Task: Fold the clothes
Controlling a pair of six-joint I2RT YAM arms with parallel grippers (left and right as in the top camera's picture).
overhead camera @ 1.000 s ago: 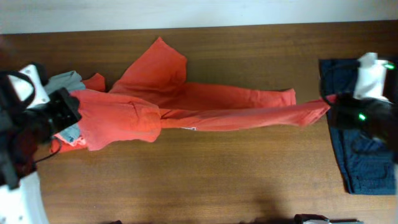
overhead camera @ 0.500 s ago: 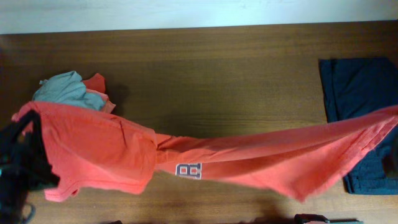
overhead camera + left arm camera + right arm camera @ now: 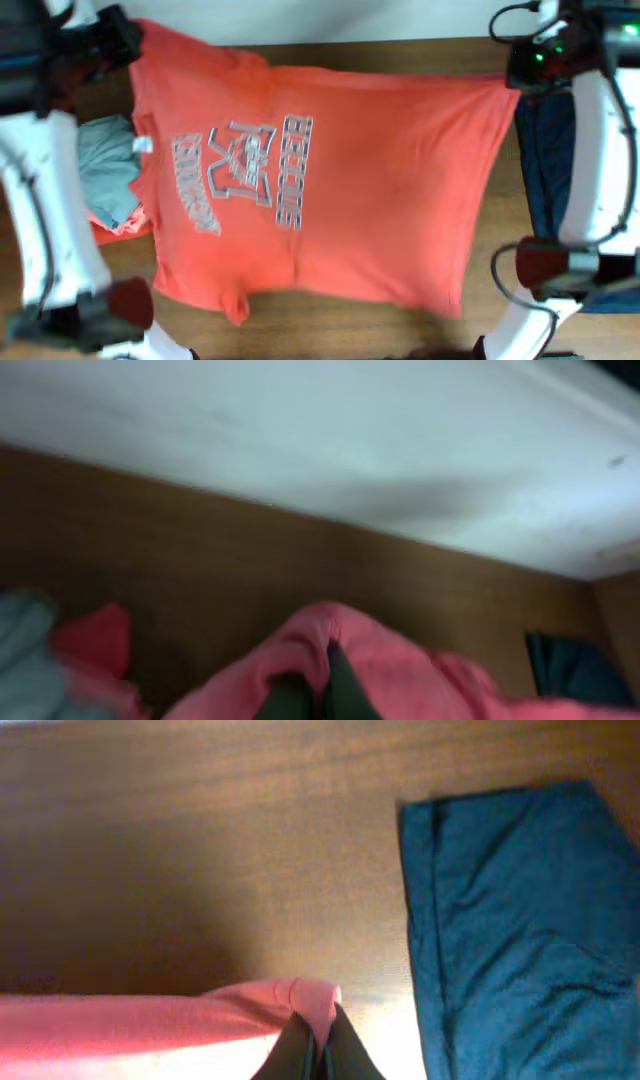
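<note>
The large orange-red T-shirt (image 3: 330, 190) with grey-white lettering hangs spread out flat between both arms above the wooden table, print facing up. My left gripper (image 3: 125, 40) is shut on its far left corner; the left wrist view shows the fingers (image 3: 318, 682) pinching a pink-red fold (image 3: 400, 660). My right gripper (image 3: 515, 75) is shut on the far right corner; the right wrist view shows the fingers (image 3: 315, 1040) clamped on the hem (image 3: 150, 1025).
A grey garment (image 3: 105, 170) on a salmon one (image 3: 120, 222) lies at the left, partly under the shirt. A navy garment (image 3: 540, 170) lies flat at the right, also in the right wrist view (image 3: 520, 920). White wall runs behind the table's far edge (image 3: 300, 440).
Both arms swung from the table's sides and front to the far edge. The shirt, stretched as a narrow bunched strip before, now hangs open and flat with its print showing.
</note>
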